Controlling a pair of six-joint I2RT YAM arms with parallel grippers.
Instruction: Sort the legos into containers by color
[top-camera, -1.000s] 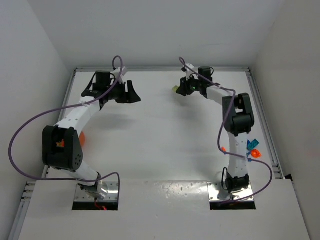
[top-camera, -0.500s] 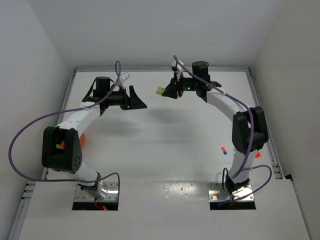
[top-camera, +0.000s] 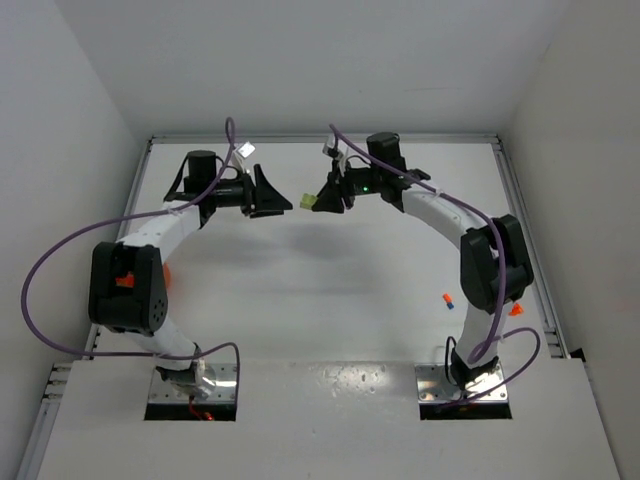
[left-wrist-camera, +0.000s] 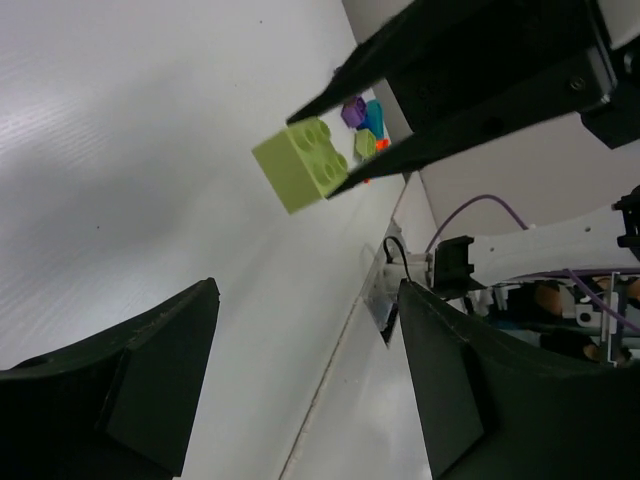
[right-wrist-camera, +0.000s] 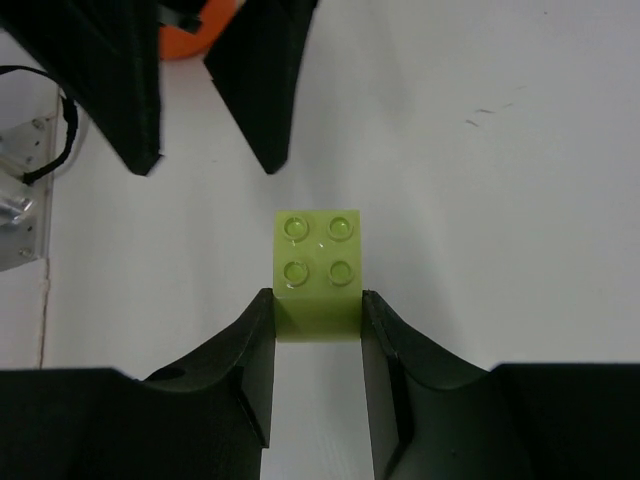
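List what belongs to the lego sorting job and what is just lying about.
Job: lime green brick in the right gripper; open left gripper; loose bricks at right; orange bowl, partly hidden, at left.
Just lying about: purple cables; base plates.

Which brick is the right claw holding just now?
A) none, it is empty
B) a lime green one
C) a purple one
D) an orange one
B: the right wrist view shows the right claw shut on a lime green brick with four studs, and the open left claw faces it without touching it.
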